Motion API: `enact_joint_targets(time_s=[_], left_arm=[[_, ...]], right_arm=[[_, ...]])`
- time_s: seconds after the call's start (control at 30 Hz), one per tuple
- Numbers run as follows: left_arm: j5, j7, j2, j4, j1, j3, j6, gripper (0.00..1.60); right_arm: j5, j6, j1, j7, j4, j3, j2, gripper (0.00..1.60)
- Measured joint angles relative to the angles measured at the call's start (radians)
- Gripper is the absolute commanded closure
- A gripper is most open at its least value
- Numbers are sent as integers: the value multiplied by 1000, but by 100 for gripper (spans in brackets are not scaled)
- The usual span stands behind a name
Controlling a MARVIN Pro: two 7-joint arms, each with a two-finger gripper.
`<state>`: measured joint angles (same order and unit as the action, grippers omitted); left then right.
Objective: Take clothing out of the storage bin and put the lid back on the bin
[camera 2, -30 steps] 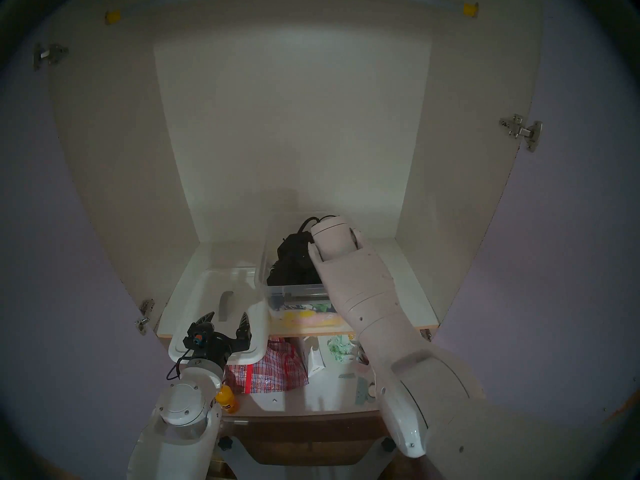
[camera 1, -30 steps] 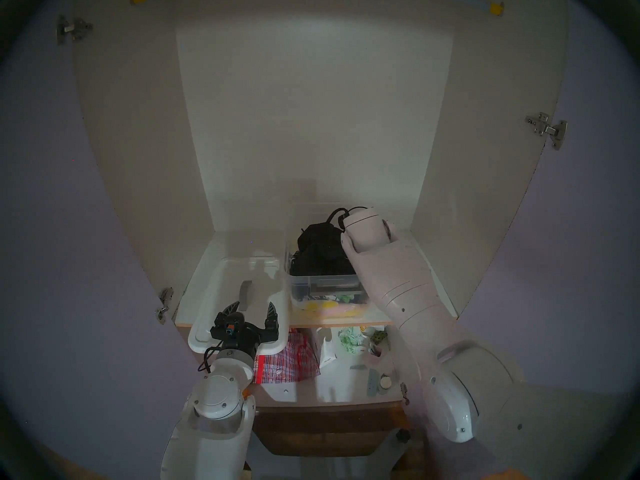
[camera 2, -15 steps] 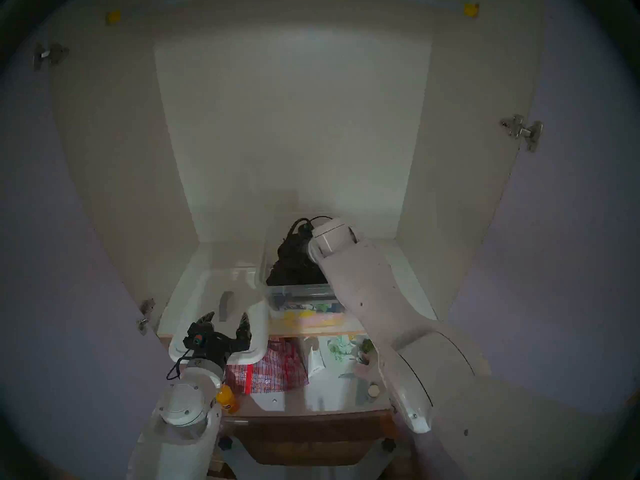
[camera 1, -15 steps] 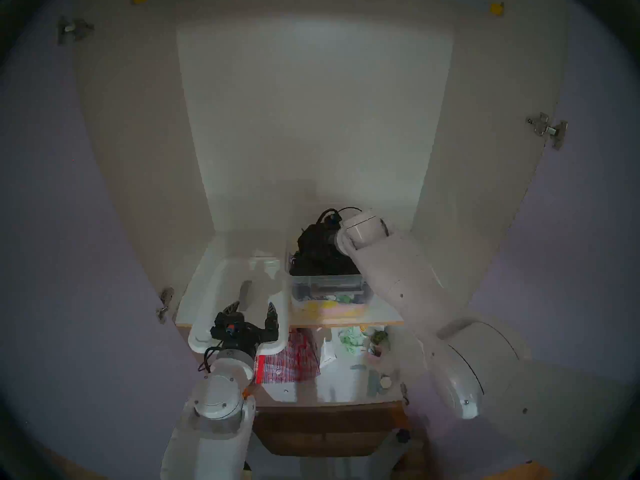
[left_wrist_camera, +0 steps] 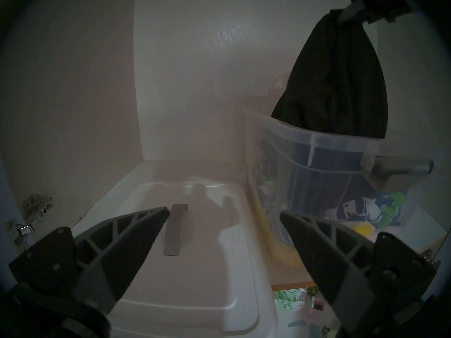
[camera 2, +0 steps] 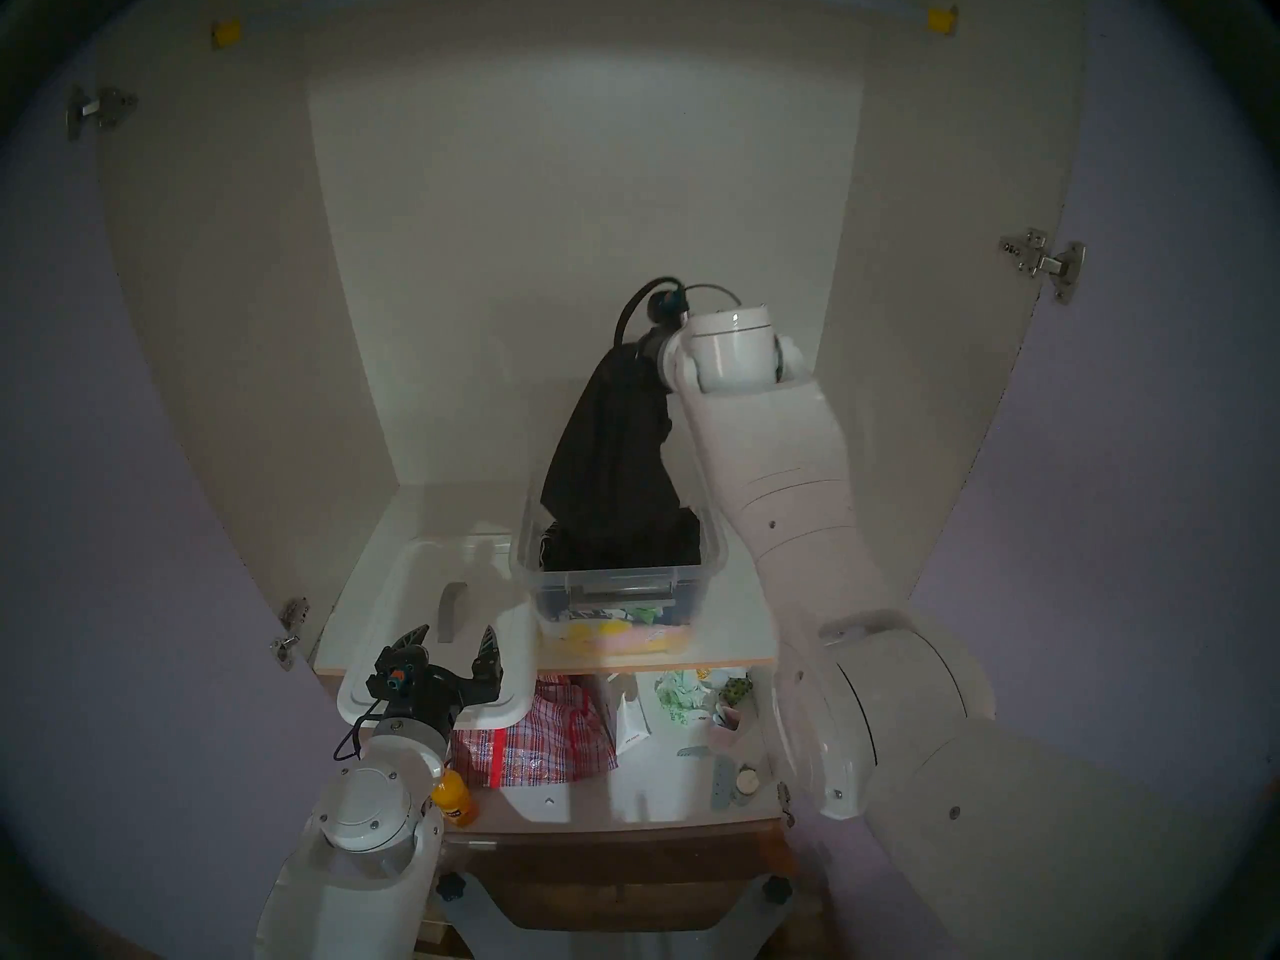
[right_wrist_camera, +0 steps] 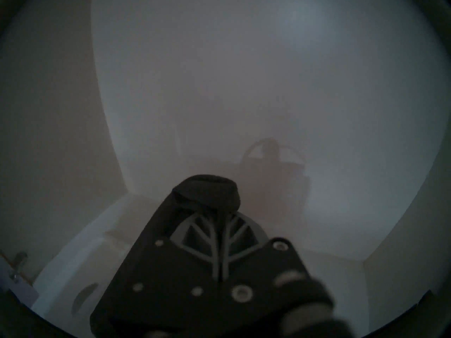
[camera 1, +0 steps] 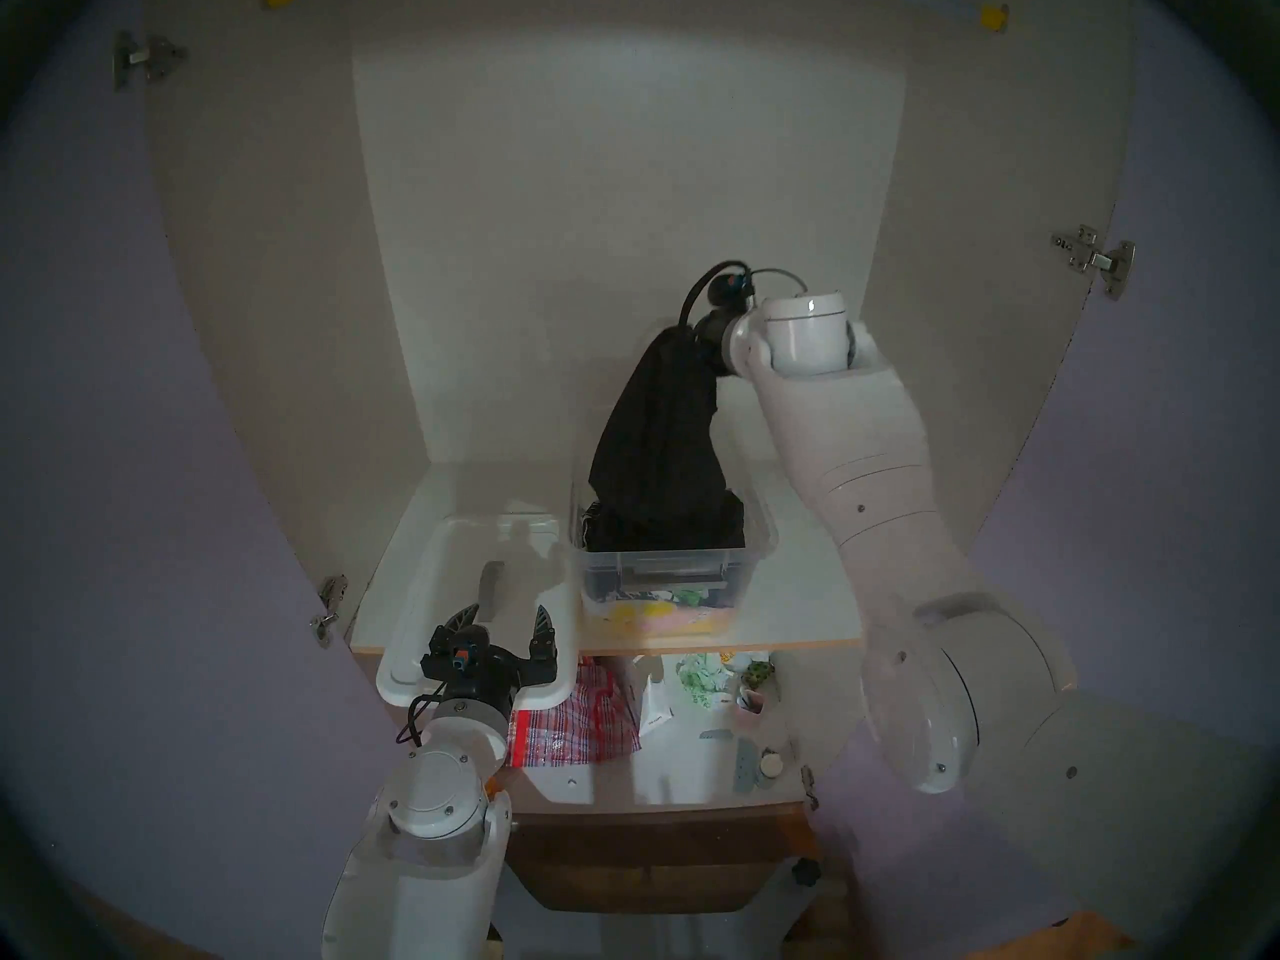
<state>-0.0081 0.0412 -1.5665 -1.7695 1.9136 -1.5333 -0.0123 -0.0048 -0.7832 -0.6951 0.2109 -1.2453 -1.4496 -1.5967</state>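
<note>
The black clothing (camera 1: pixel 658 439) hangs in a stretched cone from my right gripper (right_wrist_camera: pixel 221 223), which is shut on its top, high above the shelf. Its lower end still lies inside the clear storage bin (camera 1: pixel 665 557) on the right of the cupboard shelf. In the left wrist view the clothing (left_wrist_camera: pixel 336 81) rises out of the bin (left_wrist_camera: pixel 317 135). Left of the bin lies the white lid (camera 1: pixel 443 591), flat, its near end overhanging the shelf edge and its grey strap handle (camera 1: pixel 490 588) facing up. My left gripper (camera 1: pixel 503 616) hovers open over the lid's near end, holding nothing.
Colourful folded cloths (camera 1: pixel 658 605) lie at the bin's bottom. On the lower shelf are a red plaid bag (camera 1: pixel 575 716), an orange bottle (camera 2: pixel 454 803) and small items. Cupboard side walls and the back panel close in the shelf, and hinges (camera 1: pixel 329 609) stick out at the door edges.
My right arm has lifted from inside the bin to well above it, drawing the black clothing up with it. The left gripper and the lid have not moved.
</note>
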Motion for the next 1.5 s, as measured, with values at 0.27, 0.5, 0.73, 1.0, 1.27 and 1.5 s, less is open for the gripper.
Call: enact_joint_targets(time_s=[0.27, 0.5, 0.73, 1.0, 1.27, 1.5], left_arm=[[0, 0, 1, -1, 0, 0, 0, 0], [0, 1, 0, 1, 0, 1, 0, 0], [0, 2, 1, 1, -1, 1, 0, 0], [0, 2, 1, 1, -1, 2, 0, 0], [0, 3, 1, 1, -1, 2, 0, 0], [-1, 2, 1, -1, 1, 2, 0, 0]], right_arm=[[-14, -81, 22, -147, -2, -127, 14, 160], [-27, -43, 144, -154, 120, -167, 51, 160], [-37, -3, 270, -169, 215, -186, 73, 160], [-47, 45, 411, -190, 348, -210, 97, 160], [-63, 98, 554, -218, 438, -218, 120, 160], [-89, 278, 666, -270, 682, -207, 132, 160]])
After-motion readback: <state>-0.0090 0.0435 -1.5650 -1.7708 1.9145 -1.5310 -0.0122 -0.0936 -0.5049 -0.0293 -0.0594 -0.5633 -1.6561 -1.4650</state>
